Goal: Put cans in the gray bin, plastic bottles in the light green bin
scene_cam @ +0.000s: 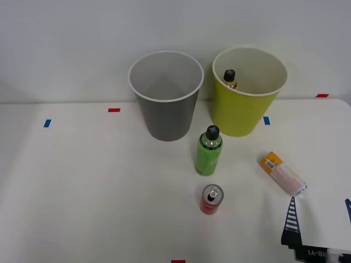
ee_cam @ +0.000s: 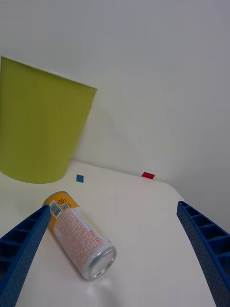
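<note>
Your right gripper [ee_cam: 115,254] has its jaws wide open, short of the pink can [ee_cam: 79,234] lying on its side near the table's [scene_cam: 82,181] right edge. It's round, so an off-centre close could roll it off the edge.

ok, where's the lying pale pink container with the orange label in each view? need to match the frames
Front view: the pale pink cylindrical container with the orange label lies on its side on the white table, right of the green bottle, just ahead of the right pincer.
Right wrist view: it lies ahead of the open blue fingers, nearer one of them, silver end toward the camera.
Shared landmark: the tall yellow-green bin, with a blue tape mark beside its base.
</note>
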You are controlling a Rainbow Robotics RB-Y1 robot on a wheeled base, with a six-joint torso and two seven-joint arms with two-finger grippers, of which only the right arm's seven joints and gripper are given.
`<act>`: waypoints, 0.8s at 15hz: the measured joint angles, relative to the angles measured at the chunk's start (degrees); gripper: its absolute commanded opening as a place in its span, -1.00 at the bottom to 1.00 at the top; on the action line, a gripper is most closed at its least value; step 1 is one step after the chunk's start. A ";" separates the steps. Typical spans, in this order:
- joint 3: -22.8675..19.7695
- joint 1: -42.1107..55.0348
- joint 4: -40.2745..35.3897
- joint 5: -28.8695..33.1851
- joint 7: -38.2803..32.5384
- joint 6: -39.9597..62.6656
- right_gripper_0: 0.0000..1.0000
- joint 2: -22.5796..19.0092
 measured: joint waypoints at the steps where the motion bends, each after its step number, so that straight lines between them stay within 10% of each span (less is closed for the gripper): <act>1: -0.28 0.31 0.00 0.28 -0.60 -0.01 0.81 0.13; 12: -8.89 4.96 5.28 22.46 -39.51 -2.64 0.81 7.09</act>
